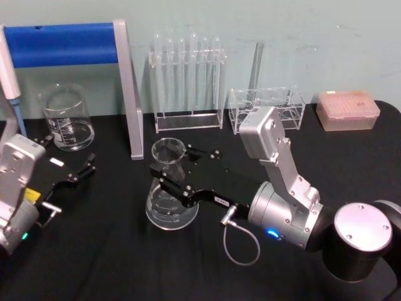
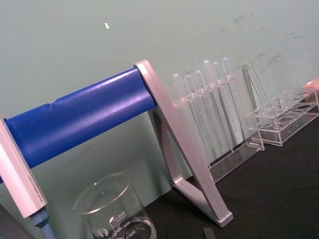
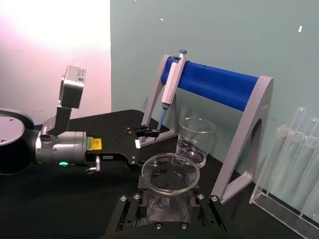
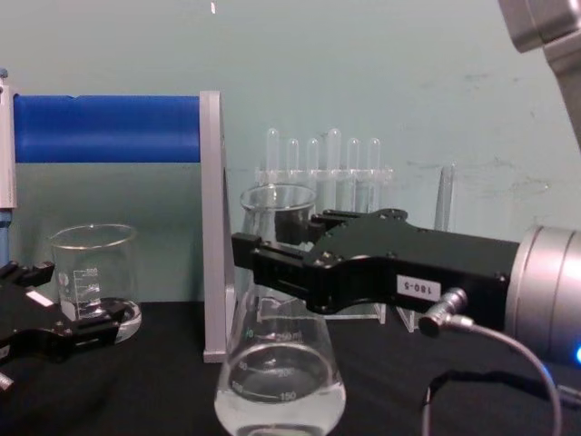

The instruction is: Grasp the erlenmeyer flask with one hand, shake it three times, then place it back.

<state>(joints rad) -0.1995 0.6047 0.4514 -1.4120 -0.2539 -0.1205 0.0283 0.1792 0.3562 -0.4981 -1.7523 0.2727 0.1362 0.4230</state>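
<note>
The erlenmeyer flask (image 1: 169,199) is clear glass with a little liquid at its base and is mid-table, with the black mat around it. My right gripper (image 1: 171,168) reaches in from the right at neck height, one black finger on each side of the neck just under the rim (image 3: 170,174), shut against it. From the chest view the near finger (image 4: 272,263) crosses in front of the neck and the flask's wide body (image 4: 281,381) shows below it. I cannot tell whether the base touches the mat. My left gripper (image 1: 69,155) rests open at the left, holding nothing.
A glass beaker (image 1: 66,119) stands at the back left beside a blue-barred pipette stand (image 1: 128,94) holding a pipette (image 1: 12,88). Behind the flask are a test tube rack (image 1: 188,81), a clear rack with one tube in it and a pink tip box (image 1: 348,110).
</note>
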